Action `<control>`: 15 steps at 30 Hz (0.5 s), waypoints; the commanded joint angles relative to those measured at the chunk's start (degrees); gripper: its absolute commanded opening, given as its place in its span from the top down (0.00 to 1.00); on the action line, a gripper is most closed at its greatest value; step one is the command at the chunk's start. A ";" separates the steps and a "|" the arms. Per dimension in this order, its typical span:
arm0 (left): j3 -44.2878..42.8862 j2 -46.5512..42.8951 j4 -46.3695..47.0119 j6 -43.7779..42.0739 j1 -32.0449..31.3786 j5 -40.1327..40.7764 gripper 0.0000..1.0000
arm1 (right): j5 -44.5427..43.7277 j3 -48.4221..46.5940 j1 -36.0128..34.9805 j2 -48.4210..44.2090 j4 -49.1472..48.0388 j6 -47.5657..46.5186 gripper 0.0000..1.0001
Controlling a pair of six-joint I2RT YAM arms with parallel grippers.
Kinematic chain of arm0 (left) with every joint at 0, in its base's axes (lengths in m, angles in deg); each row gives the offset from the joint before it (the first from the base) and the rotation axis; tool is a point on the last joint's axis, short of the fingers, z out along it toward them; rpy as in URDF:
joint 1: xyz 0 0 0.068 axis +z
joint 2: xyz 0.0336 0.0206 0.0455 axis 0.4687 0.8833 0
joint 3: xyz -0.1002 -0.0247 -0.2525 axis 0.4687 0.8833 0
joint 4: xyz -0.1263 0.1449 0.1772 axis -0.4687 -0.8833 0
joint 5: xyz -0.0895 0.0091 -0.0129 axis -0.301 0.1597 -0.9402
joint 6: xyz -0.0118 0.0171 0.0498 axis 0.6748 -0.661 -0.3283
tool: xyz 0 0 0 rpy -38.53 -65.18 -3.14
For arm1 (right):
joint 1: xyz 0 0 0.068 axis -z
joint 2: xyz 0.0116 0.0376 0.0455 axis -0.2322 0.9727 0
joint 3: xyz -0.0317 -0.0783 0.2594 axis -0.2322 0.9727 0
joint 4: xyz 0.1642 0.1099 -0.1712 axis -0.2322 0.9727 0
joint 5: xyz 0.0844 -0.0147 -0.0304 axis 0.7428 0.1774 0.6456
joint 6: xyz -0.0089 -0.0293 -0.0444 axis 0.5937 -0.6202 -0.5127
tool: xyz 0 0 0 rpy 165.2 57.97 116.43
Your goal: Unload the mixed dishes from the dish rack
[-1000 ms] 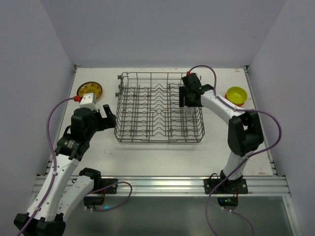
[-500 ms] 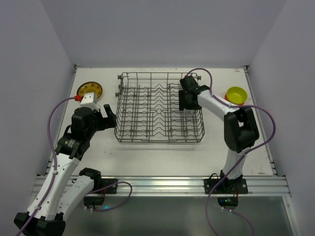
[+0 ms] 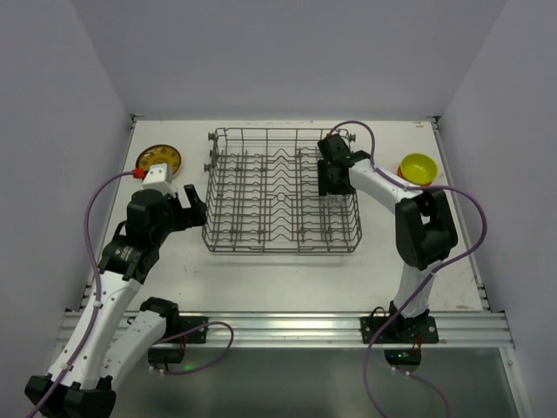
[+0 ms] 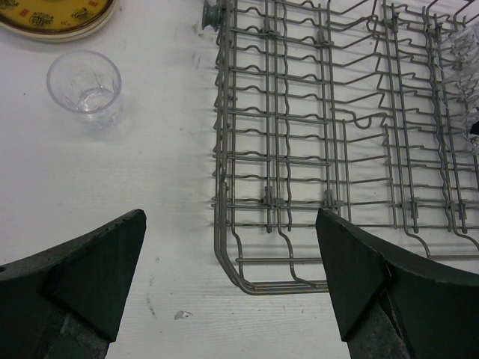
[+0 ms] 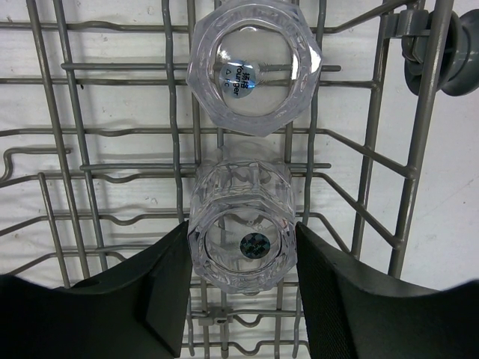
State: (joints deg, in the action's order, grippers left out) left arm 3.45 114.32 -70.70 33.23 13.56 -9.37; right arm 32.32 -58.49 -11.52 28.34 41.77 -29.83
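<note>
The grey wire dish rack (image 3: 283,248) stands mid-table. Two clear glasses lie in its right end. My right gripper (image 3: 329,187) reaches down into that end. In the right wrist view its pads (image 5: 168,284) sit against both sides of the nearer glass (image 5: 239,239), while the other glass (image 5: 254,63) lies just beyond. My left gripper (image 3: 187,205) hovers open and empty over the table off the rack's left end (image 4: 299,149). A patterned plate (image 3: 159,158) and a clear glass (image 4: 84,78) rest on the table to its left.
A yellow-green bowl (image 3: 418,165) sits nested on an orange one (image 3: 403,171) at the back right of the table. The rack's rim wires and a grey wheel (image 5: 441,52) stand close to the right gripper. Walls enclose the table on three sides.
The right gripper has come a little further down into the rack's right end and its jaws have narrowed onto the glass. The left arm has not moved.
</note>
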 commanded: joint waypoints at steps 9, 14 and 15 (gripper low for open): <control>0.37 -0.30 2.61 -1.78 -0.37 -0.70 0.00 | -0.93 -0.71 0.08 -5.76 1.67 -0.19 0.57; 0.37 -0.47 2.61 -1.78 -0.37 -0.70 0.00 | -0.75 -1.06 0.08 -8.14 2.72 -0.45 0.58; 0.37 -0.56 2.61 -1.78 -0.37 -0.70 0.00 | -0.75 -0.97 0.08 -9.01 2.98 -0.54 0.58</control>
State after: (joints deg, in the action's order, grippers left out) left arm 3.45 114.30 -70.70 33.23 13.56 -9.41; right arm 32.30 -58.49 -11.52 24.05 43.61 -29.85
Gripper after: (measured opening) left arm 0.997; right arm 0.539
